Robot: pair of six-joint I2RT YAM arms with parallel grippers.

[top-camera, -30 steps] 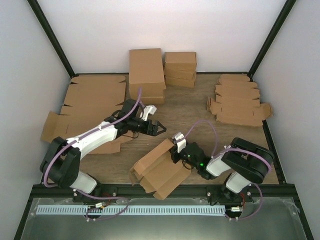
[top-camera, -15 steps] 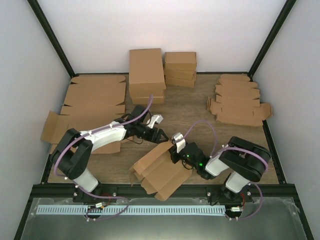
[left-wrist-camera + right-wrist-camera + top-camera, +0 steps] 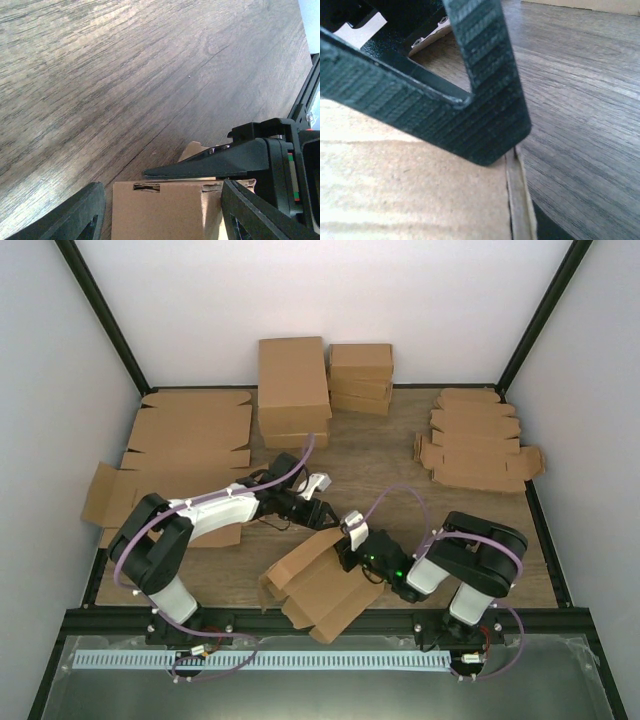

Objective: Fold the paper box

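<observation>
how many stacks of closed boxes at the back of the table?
2. A taller stack sits at back centre, and a lower stack is right beside it on its right. More boxes could be hidden behind them.

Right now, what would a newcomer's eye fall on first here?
The half-folded paper box lies at the near middle of the table, both grippers meeting at its far end: the left gripper from the left, the right gripper from the right. Behind them, stacked brown boxes stand at the far edge.
</observation>
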